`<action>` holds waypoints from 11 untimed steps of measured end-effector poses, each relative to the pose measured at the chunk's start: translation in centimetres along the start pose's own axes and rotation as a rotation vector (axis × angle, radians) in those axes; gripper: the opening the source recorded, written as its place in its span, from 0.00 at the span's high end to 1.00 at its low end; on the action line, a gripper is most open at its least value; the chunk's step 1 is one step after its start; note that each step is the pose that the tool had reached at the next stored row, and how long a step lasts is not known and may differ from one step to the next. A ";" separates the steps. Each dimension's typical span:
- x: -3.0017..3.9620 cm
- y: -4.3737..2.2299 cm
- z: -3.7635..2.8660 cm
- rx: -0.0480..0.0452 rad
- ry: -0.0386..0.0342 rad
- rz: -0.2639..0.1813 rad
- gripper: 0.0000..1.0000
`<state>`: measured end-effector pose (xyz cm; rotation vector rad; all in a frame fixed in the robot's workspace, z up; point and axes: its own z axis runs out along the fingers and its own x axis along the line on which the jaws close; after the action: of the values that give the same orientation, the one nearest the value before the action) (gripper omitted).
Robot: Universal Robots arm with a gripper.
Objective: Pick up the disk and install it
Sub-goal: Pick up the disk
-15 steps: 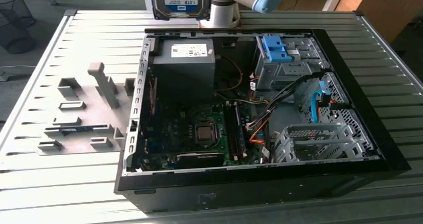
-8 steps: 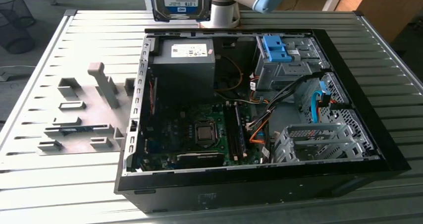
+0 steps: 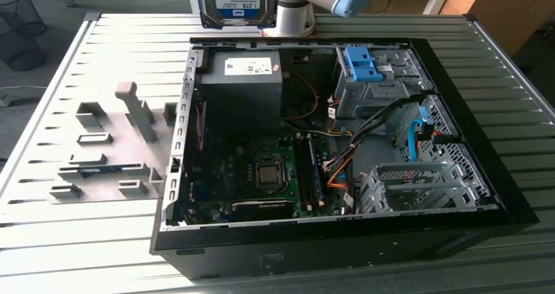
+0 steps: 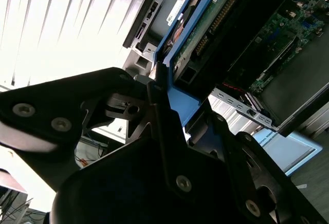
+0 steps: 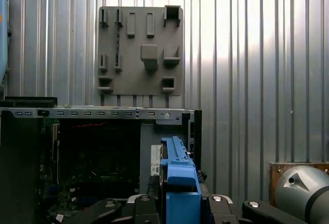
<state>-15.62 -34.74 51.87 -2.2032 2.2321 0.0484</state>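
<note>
Gripper (image 4: 182,106) jaws clamped on blue bracket (image 5: 180,183) of disk (image 3: 236,1), in both wrist views. Second wrist view: disk's green circuit board (image 4: 205,23). Exterior view: disk aloft, labelled face toward camera, above far edge of open computer case (image 3: 507,206); grey fixture plate (image 3: 104,154) at exterior view's left.

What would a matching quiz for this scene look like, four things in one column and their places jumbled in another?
1 disk
2 power supply
3 grey plate
4 blue latch

A on the table beside the case
B on the metal drive cage
C held up in the gripper
D inside the case, white sticker on top

Pairs: 1-C, 2-D, 3-A, 4-B.
</note>
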 end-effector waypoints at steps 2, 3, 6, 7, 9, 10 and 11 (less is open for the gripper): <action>0.00 0.00 0.00 -0.0001 0.0000 0.000 0.64; 0.00 0.00 0.00 0.0000 0.0000 0.000 0.64; 0.00 -0.13 -0.01 -0.0001 0.0001 0.000 0.64; 0.00 -0.23 0.00 -0.0001 0.0000 0.000 0.64; 0.00 -0.52 -0.01 -0.0001 0.0000 0.000 0.64; -0.01 -0.72 -0.01 -0.0001 0.0000 0.000 0.64; -0.01 -0.93 -0.02 -0.0001 0.0000 0.000 0.64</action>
<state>-14.69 -34.74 51.87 -2.2033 2.2320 0.0485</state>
